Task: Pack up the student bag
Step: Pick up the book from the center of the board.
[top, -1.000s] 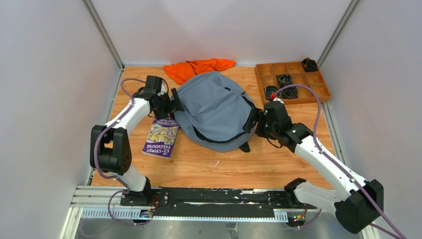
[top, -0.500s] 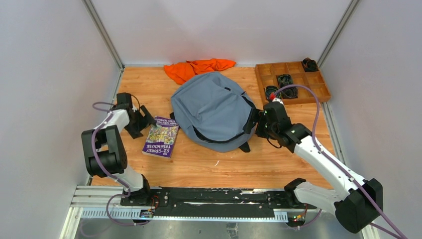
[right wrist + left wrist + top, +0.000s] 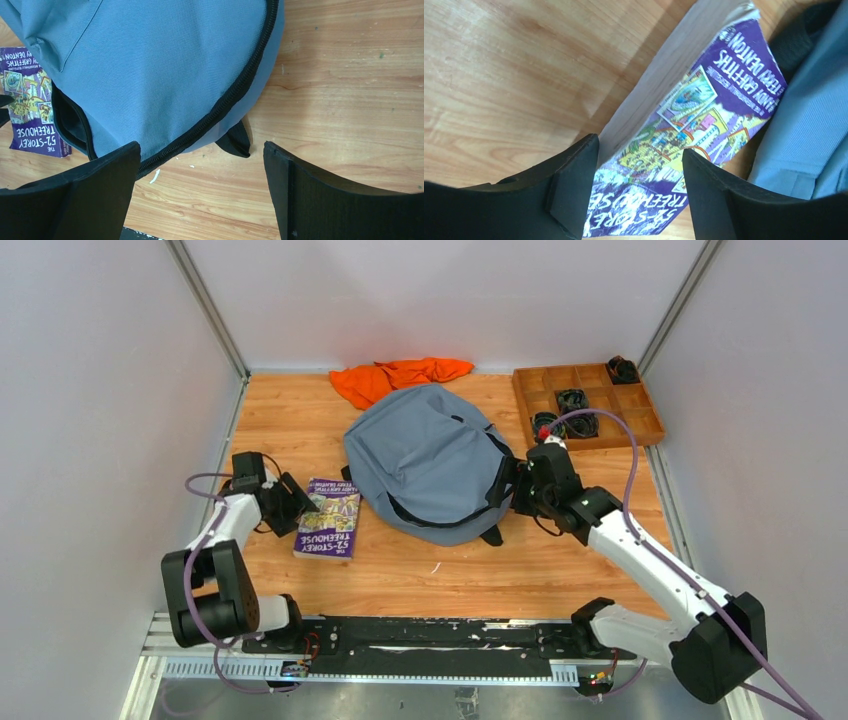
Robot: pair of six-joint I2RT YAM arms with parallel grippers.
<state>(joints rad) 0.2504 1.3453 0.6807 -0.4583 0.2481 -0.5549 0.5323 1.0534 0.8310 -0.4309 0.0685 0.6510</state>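
Places the student bag (image 3: pixel 425 460) flat at the middle of the table (image 3: pixel 400 580), far edge touching an orange cloth (image 3: pixel 395 377), left edge just beside a purple book (image 3: pixel 328 517). Records open wood between bag and near edge. Finds the left gripper (image 3: pixel 639 185) spread, straddling the book's corner, one finger (image 3: pixel 574 185) at the page edge; cannot confirm contact. Finds the right gripper (image 3: pixel 200 185) spread wide at the bag's right edge, over the zipper line, holding nothing. Notes a compartment tray (image 3: pixel 521 400) far right, contents dark and indistinct. Bag interior shadowed, unreadable.
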